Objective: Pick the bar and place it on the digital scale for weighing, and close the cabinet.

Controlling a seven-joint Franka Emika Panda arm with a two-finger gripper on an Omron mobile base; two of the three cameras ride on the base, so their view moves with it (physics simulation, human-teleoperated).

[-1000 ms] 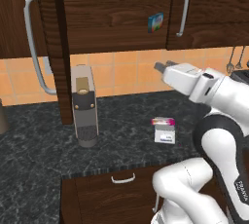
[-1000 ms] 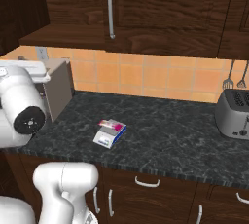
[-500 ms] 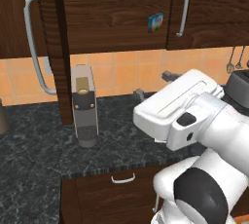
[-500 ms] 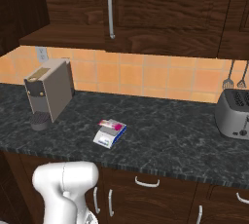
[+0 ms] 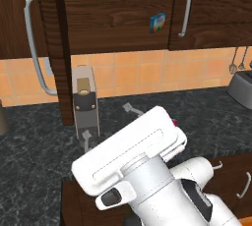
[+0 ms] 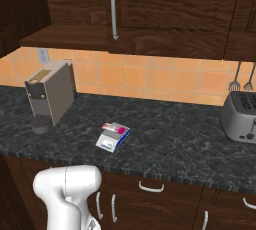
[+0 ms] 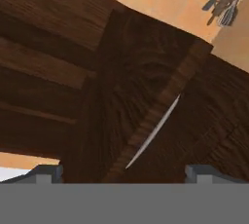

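Bar (image 6: 116,129) lies on digital scale (image 6: 111,140), between coffee machine (image 6: 50,94) and toaster (image 6: 241,116).

— What do you count on my counter?
— One bar (image 6: 115,128), one digital scale (image 6: 112,139), one coffee machine (image 6: 50,92), one toaster (image 6: 241,116)
— And hanging utensils?
— I see two (image 6: 242,80)

Pink bar (image 6: 114,128) flat atop white digital scale (image 6: 111,139), dark cabinet (image 5: 51,48) door seemingly ajar
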